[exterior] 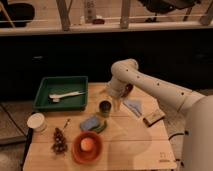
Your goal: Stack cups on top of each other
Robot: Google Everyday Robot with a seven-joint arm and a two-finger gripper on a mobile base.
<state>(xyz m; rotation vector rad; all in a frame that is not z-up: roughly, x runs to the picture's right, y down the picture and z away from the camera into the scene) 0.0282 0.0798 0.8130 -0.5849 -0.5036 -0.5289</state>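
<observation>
A small dark cup [104, 107] stands upright near the middle of the wooden table [125, 145]. A white cup [37, 121] stands at the table's left edge. My gripper [114, 99] hangs from the white arm [150, 85] just above and to the right of the dark cup, close to its rim. Its fingers are hard to make out against the arm and cup.
A green tray [61, 93] with white utensils sits at the back left. An orange bowl [87, 146] with a fruit is at the front. A blue sponge [91, 124], a pinecone-like cluster [59, 141], a blue packet [134, 106] and a brown bar [154, 117] lie around.
</observation>
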